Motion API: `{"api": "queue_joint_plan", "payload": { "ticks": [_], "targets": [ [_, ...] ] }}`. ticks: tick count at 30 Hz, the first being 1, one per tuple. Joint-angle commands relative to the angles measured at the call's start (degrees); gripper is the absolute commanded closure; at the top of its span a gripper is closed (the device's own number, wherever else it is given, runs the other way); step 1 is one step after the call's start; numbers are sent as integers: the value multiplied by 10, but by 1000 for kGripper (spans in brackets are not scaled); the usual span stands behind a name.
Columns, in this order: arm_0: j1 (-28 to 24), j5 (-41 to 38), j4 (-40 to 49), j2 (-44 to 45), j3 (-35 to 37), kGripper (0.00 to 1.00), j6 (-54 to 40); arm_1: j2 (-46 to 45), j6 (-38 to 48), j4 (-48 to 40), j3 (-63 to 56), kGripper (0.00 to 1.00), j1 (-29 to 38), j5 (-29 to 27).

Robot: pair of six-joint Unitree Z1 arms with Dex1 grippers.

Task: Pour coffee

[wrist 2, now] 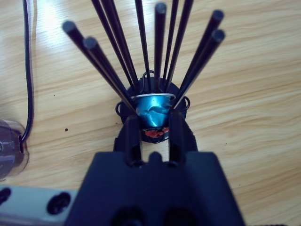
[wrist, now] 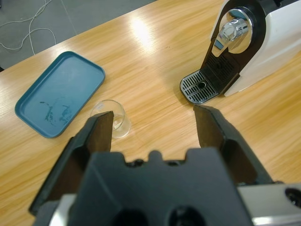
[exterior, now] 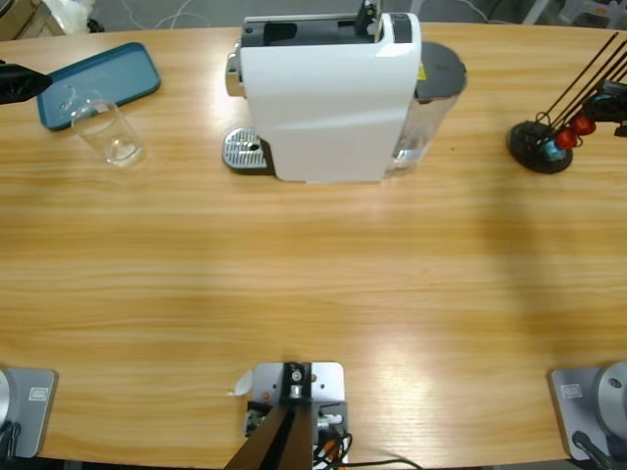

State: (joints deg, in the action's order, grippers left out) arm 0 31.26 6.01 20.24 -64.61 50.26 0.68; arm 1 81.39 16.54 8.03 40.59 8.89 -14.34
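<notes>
The right gripper [wrist 2: 151, 123] pinches a blue capsule [wrist 2: 153, 112], seemingly hiding a red one; the left gripper [wrist: 155, 125] is spread above a glass [wrist: 115, 117].

No text, brand, number or sign readable anywhere. Only a small yellow label [exterior: 422, 71] on top of the coffee machine [exterior: 328, 98], beside its grey lid, with print too small to make out. Pale stickers on the rig plates equally illegible.
</notes>
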Motion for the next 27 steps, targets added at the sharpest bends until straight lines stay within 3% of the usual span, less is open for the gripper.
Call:
{"api": "queue_joint_plan", "payload": {
  "ticks": [1, 19, 23, 27],
  "targets": [
    [-4, 7, -10, 6, -23, 266, -6, -22, -11, 5, -21, 1000, -7, -12],
    [-4, 1, -17, 4, -25, 266, -6, -78, -53, 185, 172, 1000, -2, -19],
    [-4, 0, -20, 3, -27, 262, -4, -85, -68, 240, 238, 1000, 16, -25],
    [-4, -2, -22, 2, -28, 262, -2, -95, -136, 303, 304, 1000, 59, -25]
  ]
}}
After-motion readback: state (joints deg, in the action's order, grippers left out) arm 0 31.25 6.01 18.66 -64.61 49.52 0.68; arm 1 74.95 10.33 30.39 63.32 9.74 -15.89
